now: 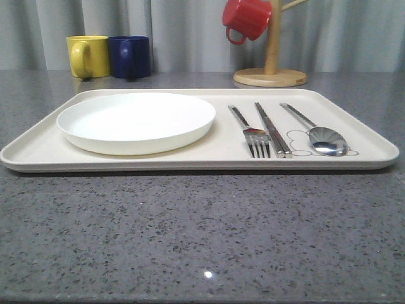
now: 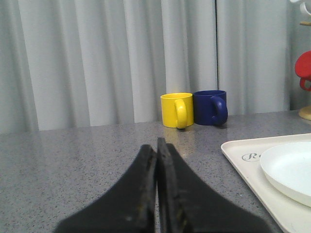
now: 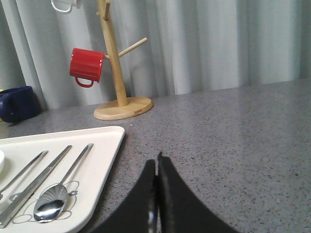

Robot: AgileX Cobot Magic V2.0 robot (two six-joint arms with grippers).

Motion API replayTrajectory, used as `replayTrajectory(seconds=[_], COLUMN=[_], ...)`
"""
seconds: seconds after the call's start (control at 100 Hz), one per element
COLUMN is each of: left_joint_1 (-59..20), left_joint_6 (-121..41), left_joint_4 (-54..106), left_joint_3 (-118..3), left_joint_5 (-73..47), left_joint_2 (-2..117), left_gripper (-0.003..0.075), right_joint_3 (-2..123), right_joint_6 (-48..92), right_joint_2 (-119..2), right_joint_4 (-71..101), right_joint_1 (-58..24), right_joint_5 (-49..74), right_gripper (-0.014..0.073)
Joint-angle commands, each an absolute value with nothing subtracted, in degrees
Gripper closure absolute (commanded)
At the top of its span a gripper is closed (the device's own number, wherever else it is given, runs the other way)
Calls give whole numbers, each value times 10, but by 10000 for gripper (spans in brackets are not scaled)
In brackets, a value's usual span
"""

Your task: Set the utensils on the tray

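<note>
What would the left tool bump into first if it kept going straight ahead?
Probably the yellow mug. The shut left tool points over bare countertop toward it, slightly to one side, so it might just miss and reach the curtain.

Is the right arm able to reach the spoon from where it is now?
Probably yes: the right end effector sits shut beside the tray, and nothing stands between it and the spoon.

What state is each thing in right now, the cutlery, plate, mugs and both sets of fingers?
Fork: flat on tray.
Chopsticks: paired, flat on tray.
Spoon: flat, bowl up.
White plate: upright, empty, on tray.
Red mug: hung on wooden mug tree.
Yellow mug, blue mug: upright.
Left gripper, right gripper: fingers shut, empty.
</note>
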State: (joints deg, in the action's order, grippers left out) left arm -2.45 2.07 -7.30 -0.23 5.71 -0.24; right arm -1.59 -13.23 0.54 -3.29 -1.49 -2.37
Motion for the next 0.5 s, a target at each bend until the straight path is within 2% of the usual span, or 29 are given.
replayTrajectory(seconds=[0.0, 0.49], left_joint_1=[-22, -22], left_joint_6=[26, 26], left_joint_4=[-72, -71], left_joint_3=[22, 22], left_joint_5=[100, 100], left_joint_2=[-15, -22], left_gripper=[738, 738], right_joint_3=[-5, -5], right_joint_6=[-128, -128], right_joint_2=[0, 0], right_joint_4=[-38, -38], right_joint_1=[-13, -13], right_joint_5=[-74, -74], right_gripper=[662, 662])
